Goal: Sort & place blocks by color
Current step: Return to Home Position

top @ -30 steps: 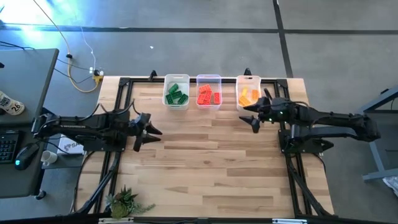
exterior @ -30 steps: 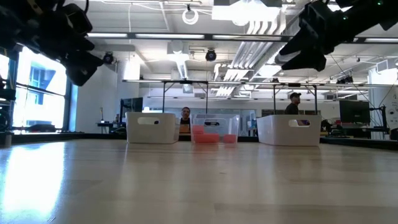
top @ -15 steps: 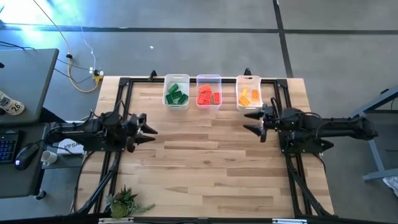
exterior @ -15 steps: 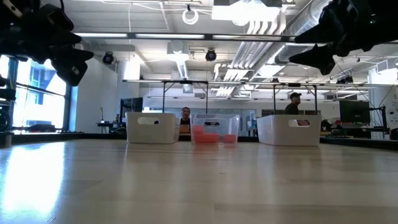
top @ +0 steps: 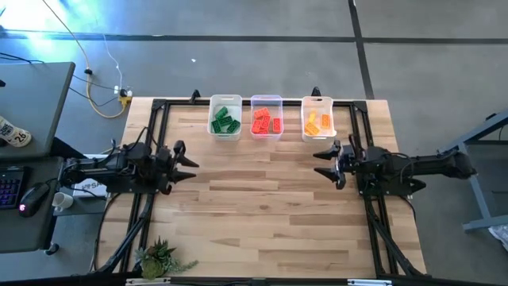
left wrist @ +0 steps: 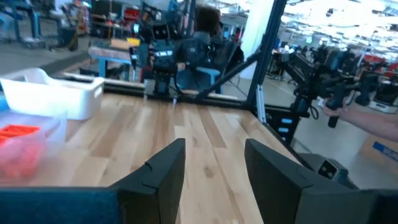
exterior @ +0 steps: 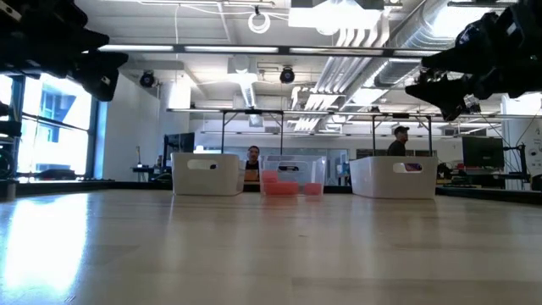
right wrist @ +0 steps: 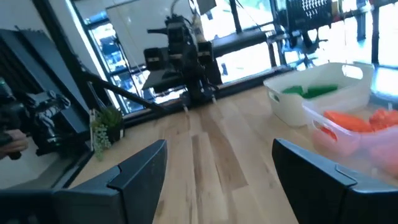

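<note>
Far from the left tool (top: 193, 168) and right tool (top: 317, 164), blocks (top: 266, 121) fill bins (top: 267, 98).

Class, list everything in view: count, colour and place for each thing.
Table: one, light wood, centre.
White bins: two, ends of the far-edge row.
Clear bin: one, between them.
Green blocks: several, left white bin.
Red blocks: several, clear bin.
Orange blocks: several, right white bin.
Plant: one, green, near-left table edge.
People: two, beyond the table.
Left gripper: one, dark, open, over the table's left side.
Right gripper: one, dark, open, over the right side.
</note>
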